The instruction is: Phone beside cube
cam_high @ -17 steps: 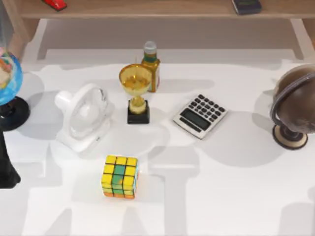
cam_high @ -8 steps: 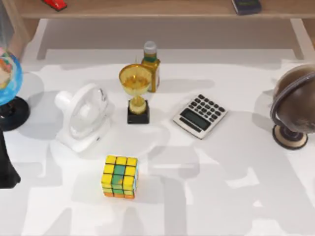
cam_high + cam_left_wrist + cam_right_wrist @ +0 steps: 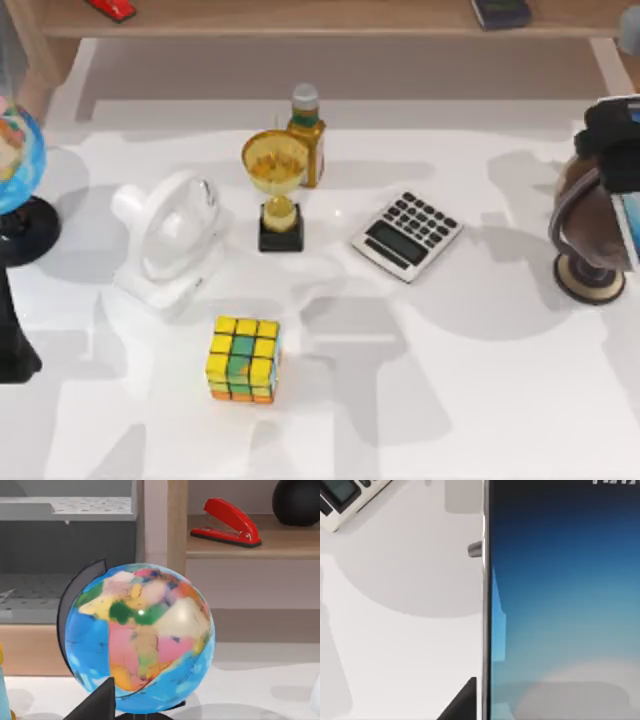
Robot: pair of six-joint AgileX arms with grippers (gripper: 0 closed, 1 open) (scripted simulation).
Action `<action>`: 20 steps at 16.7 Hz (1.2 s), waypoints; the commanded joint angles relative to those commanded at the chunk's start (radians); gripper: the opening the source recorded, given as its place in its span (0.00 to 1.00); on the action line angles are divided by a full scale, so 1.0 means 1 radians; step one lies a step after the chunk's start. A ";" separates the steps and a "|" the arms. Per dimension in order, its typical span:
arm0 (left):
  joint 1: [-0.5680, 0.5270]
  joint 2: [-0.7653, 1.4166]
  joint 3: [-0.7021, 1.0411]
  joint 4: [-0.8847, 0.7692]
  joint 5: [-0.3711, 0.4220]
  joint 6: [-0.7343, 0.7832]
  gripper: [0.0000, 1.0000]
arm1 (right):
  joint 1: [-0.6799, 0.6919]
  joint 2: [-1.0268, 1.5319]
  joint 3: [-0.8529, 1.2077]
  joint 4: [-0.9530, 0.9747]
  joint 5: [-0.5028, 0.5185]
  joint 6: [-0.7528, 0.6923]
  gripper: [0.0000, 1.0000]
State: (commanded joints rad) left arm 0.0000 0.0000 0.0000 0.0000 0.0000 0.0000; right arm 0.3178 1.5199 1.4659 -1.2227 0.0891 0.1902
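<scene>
Right arm: at the top view's right edge, its dark jaws (image 3: 612,140) hang above the brown globe (image 3: 590,215), well off the bench surface.
Phone: a blue strip of the phone (image 3: 630,228) runs along the right edge of the top view, just below the dark jaws and overlapping the brown globe; in the right wrist view the phone (image 3: 560,605) stands close to the camera, its blue-to-grey screen and pale rim seen face-on against the white bench (image 3: 400,630).
Right jaws, state: I cannot tell how far they are parted or whether they clamp the phone — the fingertips are hidden, though the phone sits right against them.
Cube: the cube (image 3: 243,359) rests on the bench (image 3: 450,380) at lower centre-left, yellow face up, well apart from the phone and the right jaws.
Left arm: parked at the top view's left edge, a dark part of it (image 3: 12,345) beside the colourful globe (image 3: 12,160); its wrist view looks at that globe (image 3: 137,637) and a red stapler (image 3: 227,524) on a shelf (image 3: 250,547).
Others on the bench: a white fan (image 3: 170,238), a gold trophy (image 3: 276,190), a bottle (image 3: 306,130) just behind it, and a calculator (image 3: 406,236) — all between the cube and the far edge.
</scene>
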 joint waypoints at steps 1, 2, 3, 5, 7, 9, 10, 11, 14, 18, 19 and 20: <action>0.000 0.000 0.000 0.000 0.000 0.000 1.00 | 0.047 0.030 0.019 0.001 -0.005 0.046 0.00; 0.000 0.000 0.000 0.000 0.000 0.000 1.00 | 0.091 0.062 0.035 0.003 -0.010 0.092 0.00; 0.000 0.000 0.000 0.000 0.000 0.000 1.00 | 0.134 0.095 0.048 0.007 -0.015 0.140 0.00; 0.000 0.000 0.000 0.000 0.000 0.000 1.00 | 0.210 0.166 0.064 0.021 -0.026 0.234 0.00; 0.000 0.000 0.000 0.000 0.000 0.000 1.00 | 0.277 0.238 0.070 0.039 -0.037 0.324 0.00; 0.000 0.000 0.000 0.000 0.000 0.000 1.00 | 0.333 0.308 0.070 0.058 -0.048 0.407 0.00; 0.000 0.000 0.000 0.000 0.000 0.000 1.00 | 0.357 0.340 0.069 0.067 -0.053 0.444 0.00; 0.000 0.000 0.000 0.000 0.000 0.000 1.00 | 0.378 0.368 0.067 0.077 -0.057 0.478 0.00; 0.000 0.000 0.000 0.000 0.000 0.000 1.00 | 0.423 0.432 0.063 0.102 -0.068 0.555 0.00; 0.000 0.000 0.000 0.000 0.000 0.000 1.00 | 0.438 0.453 0.062 0.111 -0.072 0.581 0.00; 0.000 0.000 0.000 0.000 0.000 0.000 1.00 | 0.438 0.453 0.062 0.111 -0.072 0.581 0.00; 0.000 0.000 0.000 0.000 0.000 0.000 1.00 | 0.438 0.453 0.062 0.111 -0.072 0.581 0.00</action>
State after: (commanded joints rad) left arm 0.0000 0.0000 0.0000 0.0000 0.0000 0.0000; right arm 0.7556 1.9731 1.5282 -1.1119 0.0166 0.7712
